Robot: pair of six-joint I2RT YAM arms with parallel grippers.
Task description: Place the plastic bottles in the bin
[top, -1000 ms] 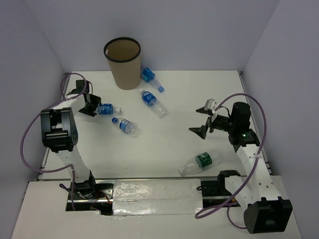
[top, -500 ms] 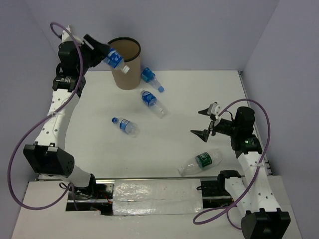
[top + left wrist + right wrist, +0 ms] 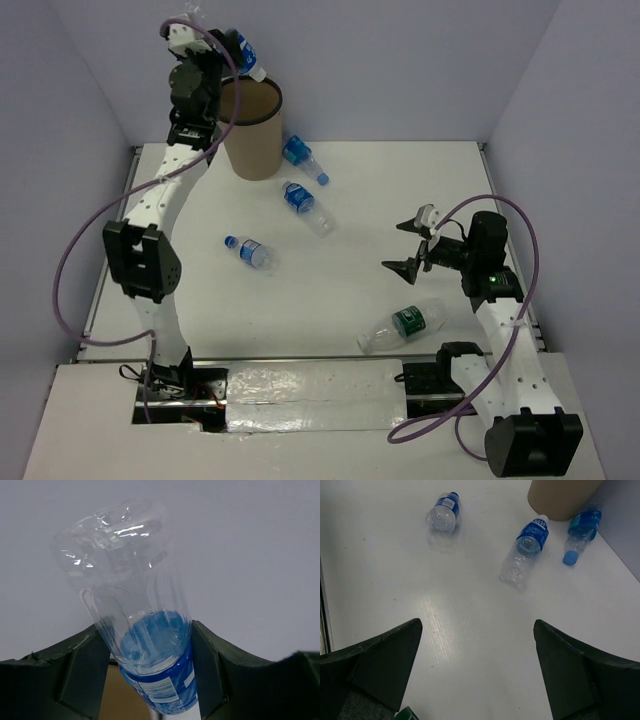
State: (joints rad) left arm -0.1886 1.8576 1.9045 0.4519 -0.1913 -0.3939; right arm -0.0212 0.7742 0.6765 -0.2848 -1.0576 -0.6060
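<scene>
My left gripper (image 3: 232,42) is raised high above the tan bin (image 3: 252,132) at the back left and is shut on a blue-label bottle (image 3: 245,55), cap end over the bin's rim. In the left wrist view the bottle (image 3: 145,645) sits between the two pads, its clear base toward the camera, the bin (image 3: 120,700) below. Three blue-label bottles lie on the table: one beside the bin (image 3: 303,157), one in the middle (image 3: 303,205), one further left (image 3: 252,252). A green-label bottle (image 3: 405,324) lies near the front. My right gripper (image 3: 412,243) is open and empty above the table.
The right wrist view shows two bottles (image 3: 527,547) (image 3: 442,514) on the white table, another (image 3: 581,530) against the bin's base (image 3: 562,497). Purple-grey walls close the back and sides. The right arm (image 3: 490,275) stands near the green-label bottle.
My left arm has lifted the bottle from the table at the left up to above the bin's rim. The right gripper has barely moved.
</scene>
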